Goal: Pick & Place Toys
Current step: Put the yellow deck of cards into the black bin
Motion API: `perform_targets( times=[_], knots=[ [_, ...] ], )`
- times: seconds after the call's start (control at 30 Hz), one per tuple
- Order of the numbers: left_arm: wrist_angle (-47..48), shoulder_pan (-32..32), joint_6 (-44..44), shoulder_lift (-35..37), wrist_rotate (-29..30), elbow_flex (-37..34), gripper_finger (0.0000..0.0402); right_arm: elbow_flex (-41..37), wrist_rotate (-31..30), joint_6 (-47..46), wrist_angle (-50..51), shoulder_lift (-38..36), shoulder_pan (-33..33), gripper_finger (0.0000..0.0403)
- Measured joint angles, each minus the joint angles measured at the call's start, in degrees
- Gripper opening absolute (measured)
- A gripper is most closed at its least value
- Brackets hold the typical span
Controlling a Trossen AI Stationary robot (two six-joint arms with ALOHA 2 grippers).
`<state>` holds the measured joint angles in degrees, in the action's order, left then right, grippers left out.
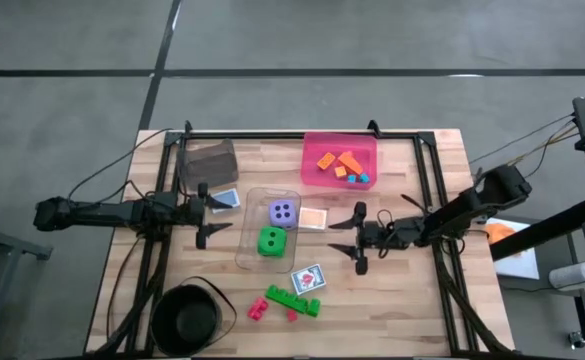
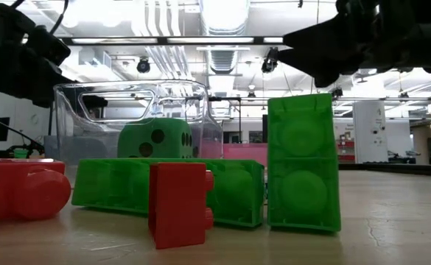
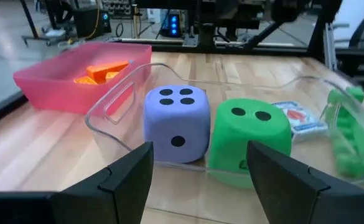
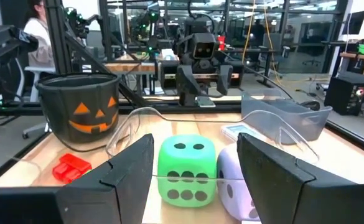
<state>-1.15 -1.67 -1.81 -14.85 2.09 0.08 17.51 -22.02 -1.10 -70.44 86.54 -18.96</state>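
Dark fingers of left hand [image 1: 210, 215] and right hand [image 1: 355, 237] stand apart, empty, on opposite sides of the clear bin [image 1: 247, 252]. We note purple die [image 1: 282, 212] and green die [image 1: 271, 241] inside it; orange bricks [image 1: 340, 163] in the pink bin [image 1: 312, 148]; green bricks [image 1: 293, 300] loose on the counter [image 1: 412, 310].

Two dice [image 1: 276, 226] sit side by side in the clear bin [image 1: 251, 252] at the table's middle. The bin of bricks [image 1: 339, 163] lies beyond it, the bowl [image 1: 186, 318] at the near left corner, and loose bricks [image 1: 292, 302] just right of that bowl.
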Motion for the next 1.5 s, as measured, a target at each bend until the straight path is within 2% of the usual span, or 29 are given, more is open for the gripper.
perform_targets(
  times=[0.33, 0.6, 0.83, 1.1, 1.33, 1.5],
  knots=[
    [-0.1, 0.0, -17.3, 0.0, -0.7, 0.0, 0.0258, 5.2, 0.0, 0.9, 0.0, 7.5, 0.9, 0.0232],
    [-8.1, 0.1, -17.8, 0.0, -1.2, 0.0, 0.0258, 6.8, 0.0, 1.1, -0.1, 10.0, 1.0, 0.0232],
    [-5.8, 0.1, -21.0, 0.0, 1.2, 0.0, 0.0258, 6.8, 0.0, 1.1, -0.1, 9.5, 1.0, 0.0232],
    [-1.1, 0.1, -21.2, 0.0, 1.2, 0.0, 0.0258, 6.7, -0.1, 1.1, 0.2, 10.0, 1.1, 0.0232],
    [-1.6, 0.1, -20.5, 0.0, -0.3, 0.0, 0.0258, 6.7, -0.3, 1.1, 0.2, 10.0, 1.2, 0.0232],
    [-6.0, 0.1, -16.0, 0.0, -0.6, 0.0, 0.0258, 6.7, -1.1, 1.1, 0.8, 10.0, 1.2, 0.0232]
  ],
)
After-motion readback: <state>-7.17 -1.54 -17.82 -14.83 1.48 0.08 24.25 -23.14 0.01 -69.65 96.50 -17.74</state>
